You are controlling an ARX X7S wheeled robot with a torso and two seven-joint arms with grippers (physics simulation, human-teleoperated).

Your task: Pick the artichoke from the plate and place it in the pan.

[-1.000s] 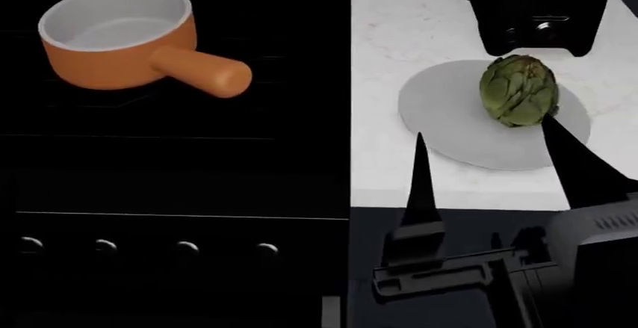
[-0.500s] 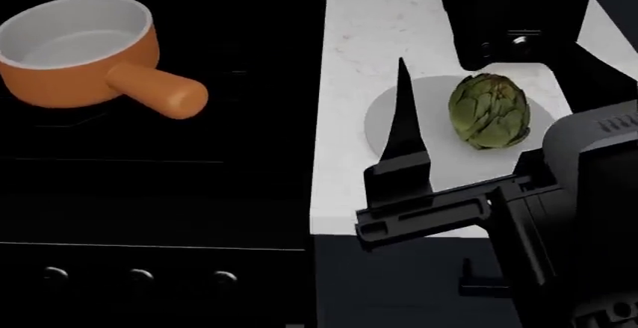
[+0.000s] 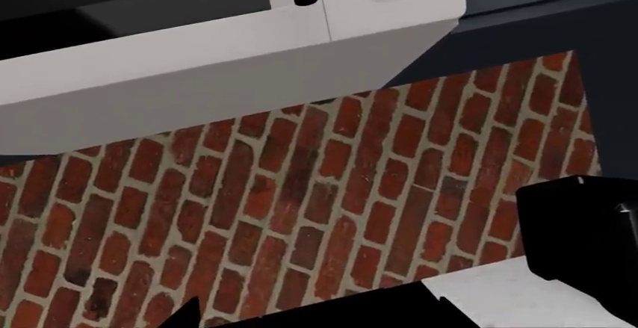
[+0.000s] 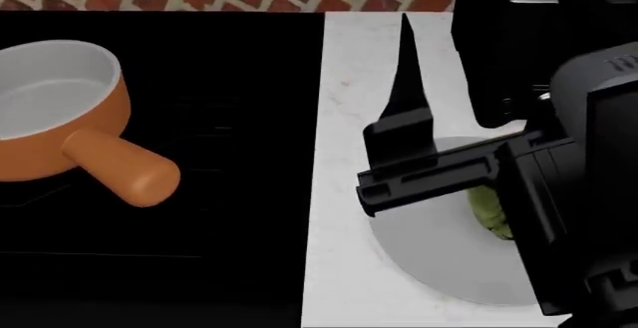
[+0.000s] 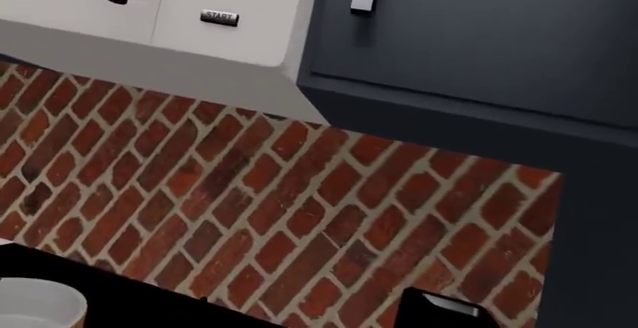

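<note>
- Head view shows one orange pan (image 4: 60, 111) at 9 o'clock on the black stove (image 4: 229, 81), its single stubby handle pointing toward 5 o'clock.
- One grey plate (image 4: 429, 246) lies on the white bench (image 4: 349, 66) at 4 o'clock.
- One artichoke (image 4: 488, 208) sits on the plate, mostly hidden behind the right tool (image 4: 468, 119).
- Only one black finger (image 4: 404, 66) of that tool shows; whether it is spread or closed cannot be told.
- Both wrist views show a brick wall (image 3: 299, 216) and one microwave (image 3: 229, 51).
- No view shows the left tool clearly.
</note>
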